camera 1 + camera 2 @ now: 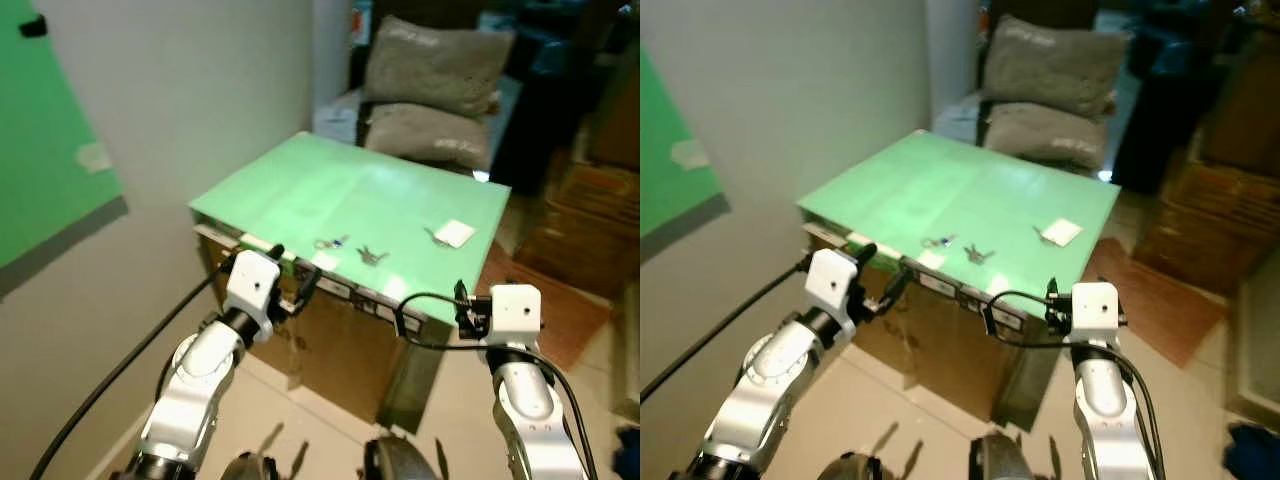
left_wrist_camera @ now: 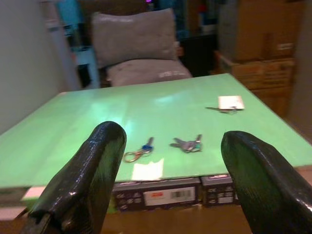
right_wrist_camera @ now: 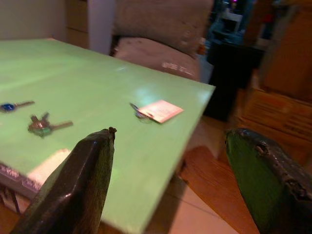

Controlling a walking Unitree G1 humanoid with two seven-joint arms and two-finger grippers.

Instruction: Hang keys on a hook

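Left gripper released, facing the green table; blue-tagged keys at its 12 o'clock; grey keys just beside; right gripper released, white-tagged key ahead.

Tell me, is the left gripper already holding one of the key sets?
No, the left gripper is open and empty at the near table edge, while both key sets lie on the green top.
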